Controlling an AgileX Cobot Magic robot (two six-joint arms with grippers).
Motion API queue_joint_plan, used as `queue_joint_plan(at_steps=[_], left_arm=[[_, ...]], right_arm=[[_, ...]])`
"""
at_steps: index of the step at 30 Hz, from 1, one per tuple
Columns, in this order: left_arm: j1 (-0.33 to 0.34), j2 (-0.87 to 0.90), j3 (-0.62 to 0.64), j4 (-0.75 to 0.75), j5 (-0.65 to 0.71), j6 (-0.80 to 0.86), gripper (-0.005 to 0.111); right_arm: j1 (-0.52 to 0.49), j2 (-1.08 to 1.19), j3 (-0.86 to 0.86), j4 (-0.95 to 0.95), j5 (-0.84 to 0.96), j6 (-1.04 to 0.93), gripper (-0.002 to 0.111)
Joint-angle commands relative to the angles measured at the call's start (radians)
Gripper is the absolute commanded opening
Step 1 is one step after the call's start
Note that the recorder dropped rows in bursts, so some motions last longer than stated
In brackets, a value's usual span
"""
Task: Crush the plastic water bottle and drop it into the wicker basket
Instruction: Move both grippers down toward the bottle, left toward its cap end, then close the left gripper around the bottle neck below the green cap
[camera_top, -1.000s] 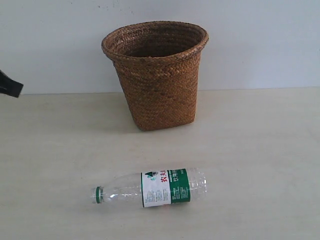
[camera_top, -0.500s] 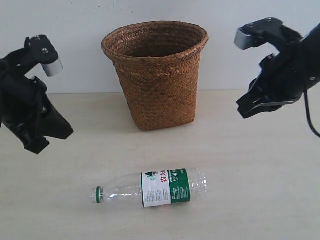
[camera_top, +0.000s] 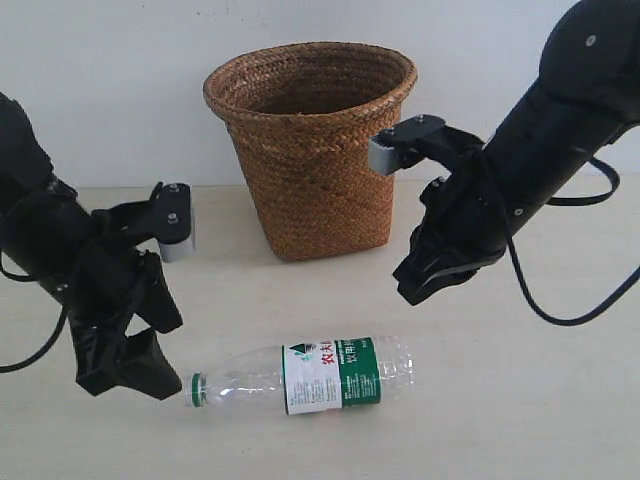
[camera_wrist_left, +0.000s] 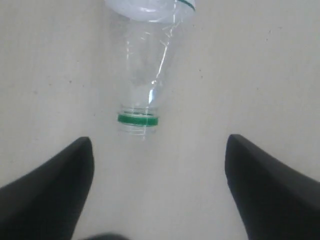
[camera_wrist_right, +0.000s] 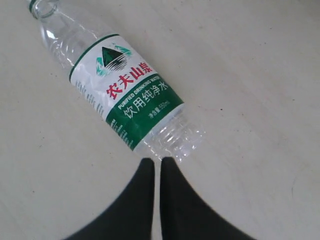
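Observation:
The plastic water bottle (camera_top: 310, 375) lies on its side on the pale table, green cap (camera_top: 197, 389) to the left and base to the right. My left gripper (camera_top: 148, 372) sits low just left of the cap, open. In the left wrist view the cap (camera_wrist_left: 138, 119) lies a little beyond the wide-apart fingers of that gripper (camera_wrist_left: 157, 145), not between them. My right gripper (camera_top: 410, 290) hangs shut and empty above the bottle's base end. Its tips (camera_wrist_right: 156, 161) point at the clear ribbed base below the label (camera_wrist_right: 127, 97). The wicker basket (camera_top: 315, 150) stands upright behind the bottle.
A white wall runs behind the basket. Bare tabletop (camera_top: 540, 400) spreads to the right of the bottle and in front of it. Black cables trail from both arms.
Both arms have swung in and down from the sides toward the bottle. The left gripper has dropped beside the cap and the right one toward the base. The bottle has not moved.

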Motion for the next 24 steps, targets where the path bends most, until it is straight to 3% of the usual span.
queue_joint_plan(at_steps=[1,10,24], left_arm=[[-0.006,0.061,-0.007,0.003,-0.026,0.042,0.066],[-0.006,0.166,-0.007,-0.078,-0.087,0.189,0.066],[-0.006,0.276,-0.007,-0.133,-0.179,0.272,0.066]], right_arm=[[0.015,0.029,-0.01,0.01,-0.021,-0.009,0.0],[0.015,0.05,-0.01,0.025,-0.023,-0.009,0.0],[0.015,0.05,-0.01,0.032,-0.03,-0.007,0.0]])
